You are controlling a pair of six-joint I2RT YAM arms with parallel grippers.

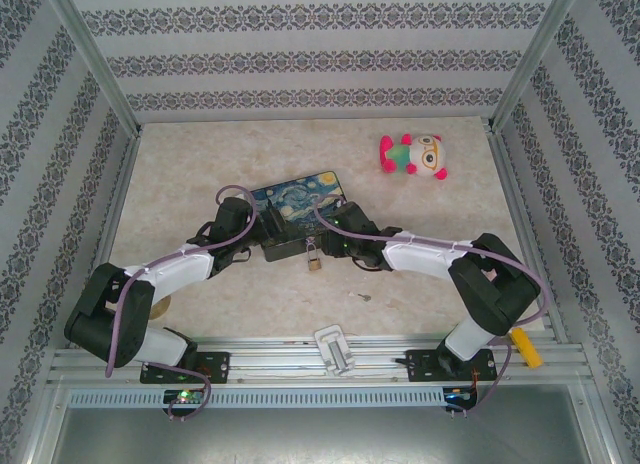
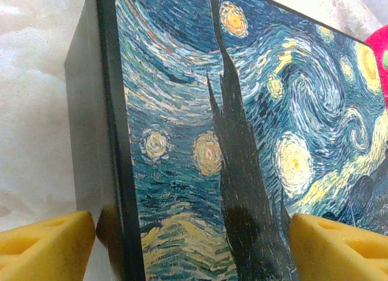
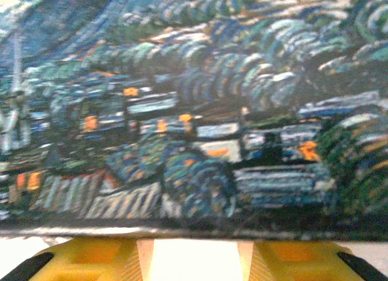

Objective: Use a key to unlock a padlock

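Lying flat at mid-table in the top view: painted tin [image 1: 300, 197], lid a swirling night sky in blues and yellows, side walls black, set on the pale marbled table [image 1: 200, 174]. Next entry, padlock [image 1: 314, 261]: tiny, brass-coloured body with a thin silvery shackle pointing toward the tin; stands at the tin's near edge, between the two arm heads that meet there; too small to tell whether the shackle hooks through anything on the tin. Left gripper [image 2: 193, 247]: reaches in from the left to the tin's near-left corner; jaws spread wide, yellow fingers [image 2: 45, 244] at either lower corner of the left wrist view, one just beside the glossy black side wall and mirrored in it, the other over the painted lid; clamps nothing. Right gripper [image 3: 195, 260]: comes in from the right, low, and faces the tin's near edge square on; jaws partly apart, a narrow gap between the yellow fingertips [image 3: 91, 257] with bare pale table showing through and nothing seen between them; tin's painted village scene blurred just beyond. Sundries: plush toy [image 1: 412, 155], pink, white and teal, well apart from the tin toward the far right of the table; white clip-like piece [image 1: 335, 350] on the near metal rail between the arm bases; yellow object [image 1: 527, 348] on the same rail beside the right arm's base. Enclosure walls papered in grey floral stripes.
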